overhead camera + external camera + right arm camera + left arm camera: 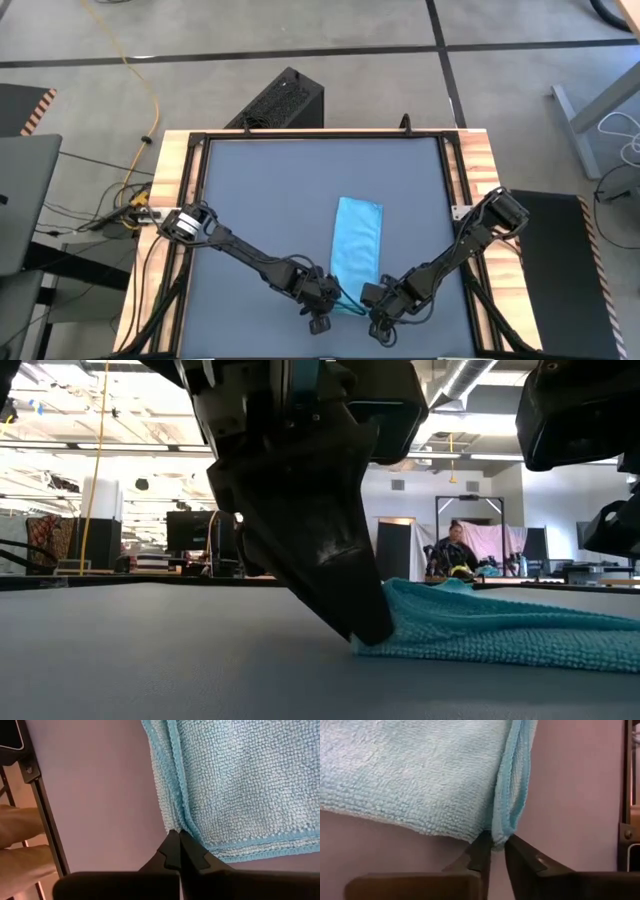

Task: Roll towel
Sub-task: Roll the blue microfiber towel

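Note:
The sky-blue towel lies on the dark grey table as a long narrow strip running from near to far. Both grippers stand at its near end. My left gripper is at the near left corner, and that corner sits between its narrowly parted fingertips. My right gripper is at the near right corner with its fingertips together. In the low view the left gripper's dark finger comes down onto the towel's edge. My left gripper has the towel's near left corner between its two fingertips, where the doubled hem ends. The fingers slant down from the near left. The rest of the towel lies on the table. My right gripper's shut fingertips meet on the towel's side hem, just short of its near right corner. They slant down from the near right. How many layers they have cannot be seen. The towel lies flat around them.
A black rail and wooden rim frame the table. A black box stands beyond the far edge. Bare tabletop lies to the left of the towel and beyond its far end. In the low view a person sits far back in the room.

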Motion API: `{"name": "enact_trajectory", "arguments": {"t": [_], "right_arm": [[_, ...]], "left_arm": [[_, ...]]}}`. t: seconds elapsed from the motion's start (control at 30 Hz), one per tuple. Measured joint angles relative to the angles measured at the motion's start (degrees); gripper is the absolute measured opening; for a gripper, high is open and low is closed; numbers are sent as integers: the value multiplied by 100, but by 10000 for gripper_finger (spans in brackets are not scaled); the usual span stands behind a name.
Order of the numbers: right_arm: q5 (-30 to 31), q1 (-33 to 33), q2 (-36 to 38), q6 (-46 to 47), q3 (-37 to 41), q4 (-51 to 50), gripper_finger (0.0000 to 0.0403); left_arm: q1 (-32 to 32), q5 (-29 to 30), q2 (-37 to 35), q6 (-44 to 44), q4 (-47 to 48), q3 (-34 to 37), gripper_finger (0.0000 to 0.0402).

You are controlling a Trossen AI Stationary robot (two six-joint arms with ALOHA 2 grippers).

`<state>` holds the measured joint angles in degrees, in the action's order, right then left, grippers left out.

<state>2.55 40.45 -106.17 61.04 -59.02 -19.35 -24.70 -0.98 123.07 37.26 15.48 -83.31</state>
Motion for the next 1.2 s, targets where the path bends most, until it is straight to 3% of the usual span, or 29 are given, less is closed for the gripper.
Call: {"name": "enact_trajectory", "arguments": {"t": [0.27, 0.5, 0.7, 0.9, 1.1, 1.2], "right_arm": [[29, -72, 2, -241, 2, -16, 13], [44, -79, 4, -304, 76, -3, 13], [70, -79, 9, -304, 197, 57, 14], [272, -83, 7, -303, 203, 94, 17], [353, -118, 4, -106, 216, 154, 17], [391, -118, 2, -85, 222, 206, 18]], "left_arm": [[34, -10, -37, -335, 361, -111, 139], [-247, 795, -160, -1588, 1483, -869, 141], [-526, 1438, -188, -2687, 1282, -1389, 139], [-531, 729, -121, -3040, 335, -1403, 139], [-487, -165, 280, -2840, 489, -1388, 139], [-491, -76, 488, -2908, 621, -1388, 139]]}}
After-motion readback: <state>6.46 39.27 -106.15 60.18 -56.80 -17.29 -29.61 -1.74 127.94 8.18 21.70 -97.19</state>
